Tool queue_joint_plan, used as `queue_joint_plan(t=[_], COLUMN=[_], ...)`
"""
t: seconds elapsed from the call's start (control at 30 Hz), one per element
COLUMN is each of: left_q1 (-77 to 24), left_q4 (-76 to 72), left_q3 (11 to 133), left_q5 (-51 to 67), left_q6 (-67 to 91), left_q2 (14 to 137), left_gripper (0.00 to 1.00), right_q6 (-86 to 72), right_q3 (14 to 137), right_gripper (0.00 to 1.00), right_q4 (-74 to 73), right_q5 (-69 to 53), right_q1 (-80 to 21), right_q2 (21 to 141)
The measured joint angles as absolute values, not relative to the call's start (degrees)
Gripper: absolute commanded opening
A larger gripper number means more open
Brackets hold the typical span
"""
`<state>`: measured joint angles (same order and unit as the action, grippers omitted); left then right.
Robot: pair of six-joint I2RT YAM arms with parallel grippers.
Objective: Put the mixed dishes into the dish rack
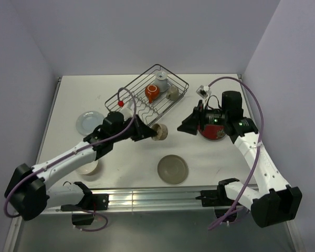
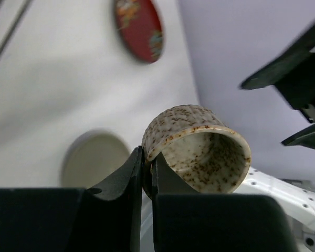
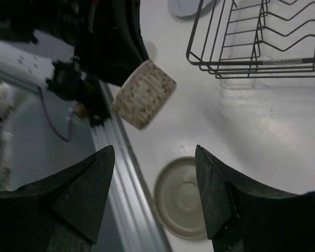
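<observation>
Beige speckled cup [image 2: 199,149] sideways in outstretched left arm's end effector [image 2: 147,167]

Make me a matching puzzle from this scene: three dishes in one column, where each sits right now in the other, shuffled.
1. speckled beige ceramic cup
2. orange-red ceramic mug
3. round olive-grey ceramic plate

A. flat on the white table
B. pinched by the left arm's fingers
C. inside the dark wire dish rack

Pairs: 1-B, 2-C, 3-A.
</observation>
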<state>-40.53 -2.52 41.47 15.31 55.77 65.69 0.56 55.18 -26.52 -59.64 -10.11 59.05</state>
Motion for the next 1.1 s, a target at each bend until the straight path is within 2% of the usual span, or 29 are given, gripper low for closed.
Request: queue_joint_plan(t=[0.13,0.23,0.33,0.7,0.97,1.1], left_q1=[-40.49,-40.36,-40.05,-39.11,-38.11,-37.71], left_q4=[-13.02,-19.94,-25.1,-38.17,-59.77,-65.56], left_q3=[47.03,50.19,52.9,55.33,55.77,57.93], left_q5=[20.73,24.97,28.91,37.54,42.65,43.94], left_q6=[56.23,56.51,56.4,51.4,54.35,56.69], left_q2=[73.67,77.89,80.31,82.65,89.65,92.97], left_gripper=[0.0,0.0,0.0,0.0,0.0,0.0], right_q6=[-17.12,-29.1,-39.35,-59.61,-72.03,-75.57], right_q3=[58.98,58.92,57.01,52.14,50.24,49.74], right_gripper=[0.82,0.84,0.91,0.91,0.91,0.86], right_q4=[-21.85,-17.61,-9.67,8.62,21.47,25.28], right_q5=[-58.83,-58.19,-58.65,-61.1,-61.95,-62.11], right_q1=[-10.26,-10.26,-10.26,-10.7,-12.4,-12.93], right_q2=[63.61,64.31,63.02,61.54,62.39,62.39])
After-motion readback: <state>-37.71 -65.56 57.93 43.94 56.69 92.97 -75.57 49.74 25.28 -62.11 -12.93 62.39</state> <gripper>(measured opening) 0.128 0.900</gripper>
